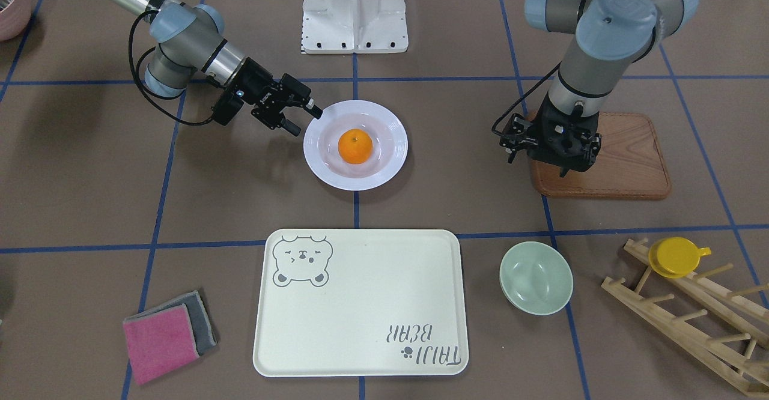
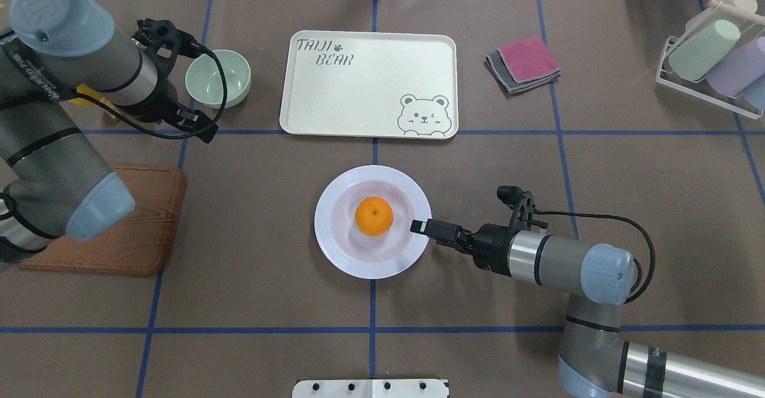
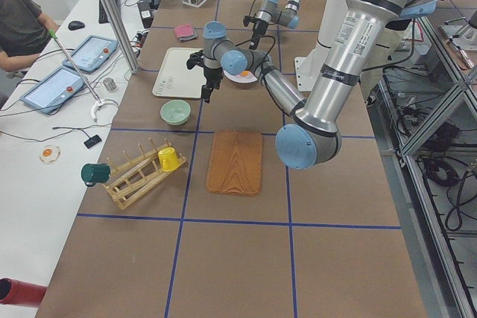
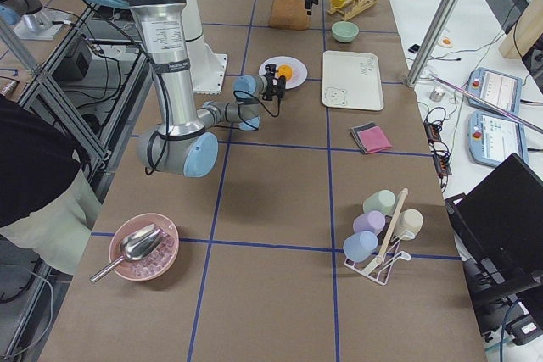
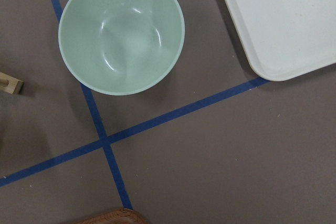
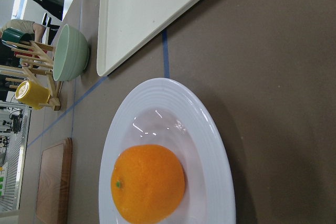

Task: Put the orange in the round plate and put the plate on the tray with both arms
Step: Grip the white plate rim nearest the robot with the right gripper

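The orange lies in the sunken centre of the white round plate at mid-table. My right gripper is a little above the plate's rim on the robot's right side, open, its upper finger over the rim edge. The cream tray lies bare beyond the plate. My left gripper hangs open and holds nothing, pointing down between the wooden board and the green bowl. Neither wrist view shows fingers.
A brown wooden board lies under the left arm. A pale green bowl sits beside the tray. A wooden rack with a yellow cup, folded cloths and a cup rack stand at the edges.
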`<action>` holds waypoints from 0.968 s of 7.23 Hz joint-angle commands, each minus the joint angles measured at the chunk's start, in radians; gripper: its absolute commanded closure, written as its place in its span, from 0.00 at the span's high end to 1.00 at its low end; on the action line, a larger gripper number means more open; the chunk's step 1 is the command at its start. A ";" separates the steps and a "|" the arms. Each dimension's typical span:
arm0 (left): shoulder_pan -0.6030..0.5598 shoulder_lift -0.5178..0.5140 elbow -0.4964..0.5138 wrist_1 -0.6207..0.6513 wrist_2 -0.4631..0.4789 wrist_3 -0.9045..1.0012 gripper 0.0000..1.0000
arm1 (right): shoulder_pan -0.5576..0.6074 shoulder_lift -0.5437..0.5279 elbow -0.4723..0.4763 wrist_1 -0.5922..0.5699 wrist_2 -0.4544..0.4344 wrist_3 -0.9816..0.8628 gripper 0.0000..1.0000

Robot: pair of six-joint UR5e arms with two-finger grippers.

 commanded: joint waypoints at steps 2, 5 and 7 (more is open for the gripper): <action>0.000 0.000 -0.012 0.003 -0.002 -0.001 0.99 | -0.017 0.016 0.000 0.000 -0.063 0.075 0.80; -0.002 0.006 -0.029 0.005 -0.023 0.000 0.99 | -0.020 0.021 -0.006 0.000 -0.083 0.161 0.78; -0.002 0.005 -0.032 0.006 -0.023 0.000 0.99 | -0.024 0.021 -0.029 0.000 -0.089 0.169 0.78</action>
